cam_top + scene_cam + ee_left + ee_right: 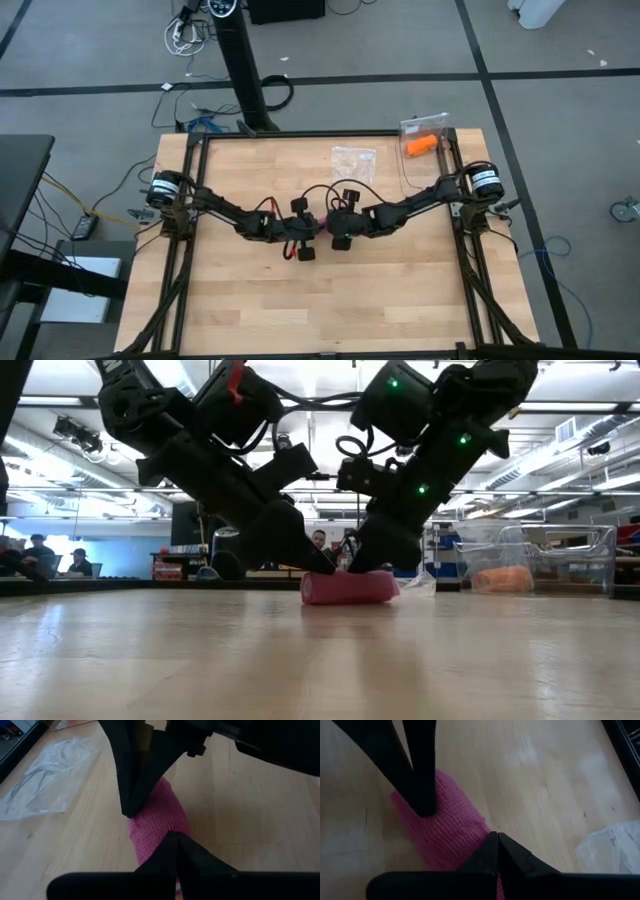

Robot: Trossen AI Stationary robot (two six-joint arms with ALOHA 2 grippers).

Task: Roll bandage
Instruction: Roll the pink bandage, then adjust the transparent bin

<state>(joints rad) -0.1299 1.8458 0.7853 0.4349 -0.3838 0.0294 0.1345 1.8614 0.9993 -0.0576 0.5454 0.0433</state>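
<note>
The bandage (348, 587) is a pink roll of knitted fabric. It lies on its side on the wooden table (260, 310), near the middle. My left gripper (172, 836) comes in from the table's left, fingers shut, and its tip rests on the roll's left end. My right gripper (496, 836) comes in from the right, also shut, with its tip on the roll's right end. In the high view the two grippers (312, 226) (336, 222) meet over the bandage (323, 221) and hide most of it. My left gripper sets its shut fingertips (322, 565) on the top of the roll's left end (159, 851), slanting down from the table's left. The roll lies flat on the table under it. My right gripper sets its shut fingertips (368, 563) on the top of the roll's right end (470, 849), slanting down from the table's right. The roll stays on the table.
A crumpled clear plastic bag (353, 160) lies on the table behind the grippers. A clear plastic container (425, 135) holding an orange roll (420, 146) stands at the far right corner. Bare wood stretches toward the near edge.
</note>
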